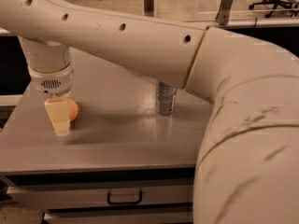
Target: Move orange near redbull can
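Observation:
The orange (73, 109) lies on the grey table (126, 143) at the left, mostly hidden behind my gripper (60, 125). The gripper points straight down, its tips at the table surface, right in front of and against the orange. The redbull can (165, 99) stands upright near the table's middle, about four can-widths to the right of the orange. Its top is hidden by my arm (140, 45), which crosses over it.
The table's front edge runs below the gripper, with a drawer and its dark handle (124, 199) underneath. My big forearm (247, 139) fills the right side of the view. A floor and chair legs show at the back.

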`<state>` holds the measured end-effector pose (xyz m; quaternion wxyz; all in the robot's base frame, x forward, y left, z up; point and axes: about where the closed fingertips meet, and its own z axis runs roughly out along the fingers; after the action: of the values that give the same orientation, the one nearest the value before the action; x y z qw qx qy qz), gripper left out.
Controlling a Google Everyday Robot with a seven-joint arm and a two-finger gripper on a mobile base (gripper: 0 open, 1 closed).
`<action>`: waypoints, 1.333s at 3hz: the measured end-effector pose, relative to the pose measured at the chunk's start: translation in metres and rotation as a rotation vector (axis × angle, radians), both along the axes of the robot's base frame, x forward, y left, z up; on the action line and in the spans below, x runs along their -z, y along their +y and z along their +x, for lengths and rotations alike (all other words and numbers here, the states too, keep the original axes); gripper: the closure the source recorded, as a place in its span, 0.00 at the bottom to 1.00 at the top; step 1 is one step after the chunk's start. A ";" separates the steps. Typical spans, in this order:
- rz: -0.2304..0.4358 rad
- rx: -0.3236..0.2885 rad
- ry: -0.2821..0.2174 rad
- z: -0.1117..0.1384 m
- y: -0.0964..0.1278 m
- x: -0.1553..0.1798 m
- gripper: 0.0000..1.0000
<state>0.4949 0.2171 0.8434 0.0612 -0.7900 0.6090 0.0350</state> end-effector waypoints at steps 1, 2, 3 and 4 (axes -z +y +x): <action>-0.006 -0.001 0.002 0.004 -0.002 0.001 0.48; 0.008 0.030 -0.006 0.017 -0.024 -0.014 0.79; 0.015 0.070 -0.024 0.034 -0.050 -0.028 0.99; 0.001 0.147 -0.034 0.058 -0.098 -0.034 1.00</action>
<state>0.5525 0.1191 0.8772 0.0742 -0.7435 0.6644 0.0172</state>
